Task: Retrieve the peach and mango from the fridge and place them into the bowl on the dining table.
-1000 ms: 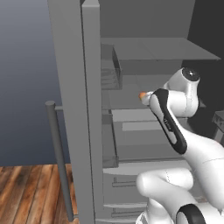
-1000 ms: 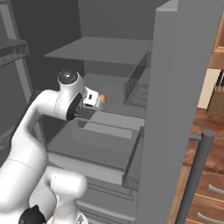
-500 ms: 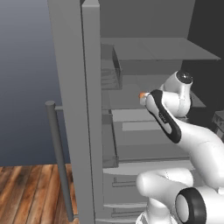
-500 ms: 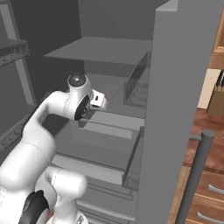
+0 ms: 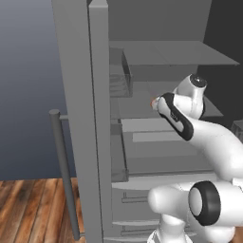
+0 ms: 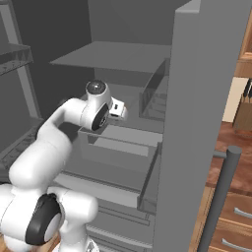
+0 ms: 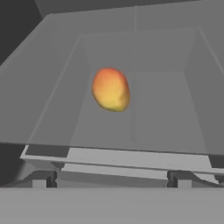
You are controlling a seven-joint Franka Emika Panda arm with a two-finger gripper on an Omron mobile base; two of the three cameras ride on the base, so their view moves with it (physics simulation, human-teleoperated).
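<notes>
The mango (image 7: 111,89), yellow-orange with a red blush on top, lies on a grey shelf inside the open fridge (image 5: 80,118). My gripper (image 7: 111,179) is open and level with that shelf, its two dark fingertips (image 7: 43,178) set wide apart in front of the shelf's front lip. The fruit sits farther in, centred between them and untouched. A sliver of the mango (image 5: 153,101) peeks out beside my forearm in the left base view. In the right base view the hand (image 6: 117,109) points into the fridge (image 6: 197,123) at shelf height. The peach, the bowl and the dining table are out of view.
The shelf is a flat, see-through sheet under the fruit. A pulled-out drawer (image 6: 118,147) lies just under the hand. The open door with its bins (image 6: 152,98) stands at the right, with a bar handle (image 6: 219,197) and wooden drawers (image 6: 236,216) beyond.
The arm has swung and reached further into the fridge towards the shelf. The gripper has stayed open.
</notes>
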